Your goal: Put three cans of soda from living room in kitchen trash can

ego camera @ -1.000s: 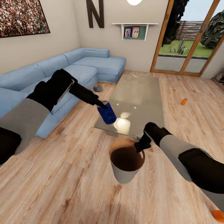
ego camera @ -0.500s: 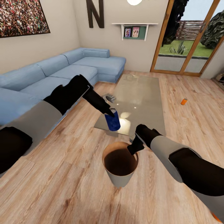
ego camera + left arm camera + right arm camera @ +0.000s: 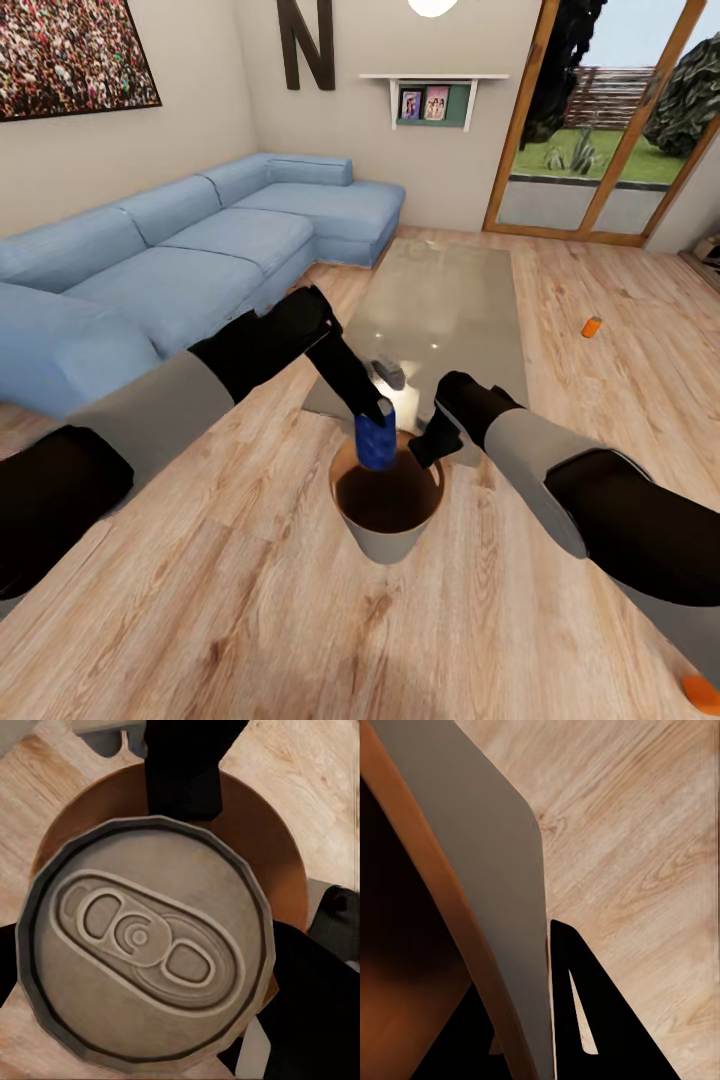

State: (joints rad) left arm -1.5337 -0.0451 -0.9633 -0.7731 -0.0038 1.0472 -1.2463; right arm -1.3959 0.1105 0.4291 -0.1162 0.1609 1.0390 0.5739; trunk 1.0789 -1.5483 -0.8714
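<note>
Living room with wood floor [image 3: 200, 600], blue can [image 3: 376, 441] now moved over the tash can [image 3: 390, 520] at frame centre, left jaws [image 3: 378, 412] clenched on it, right jaws [image 3: 425, 447] pinching the bucket's rim, coppery inside bare, orange soda can [image 3: 592, 326] at right, another [image 3: 702, 693] at lower right corner.

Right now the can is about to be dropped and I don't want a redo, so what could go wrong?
1. The blue can, in the left gripper, hangs over the bin's far rim rather than its middle, so it might clip the rim and bounce out.
2. The right gripper pinches the bin's rim with the bin apparently off the floor, so the falling can might jolt it loose.
</note>
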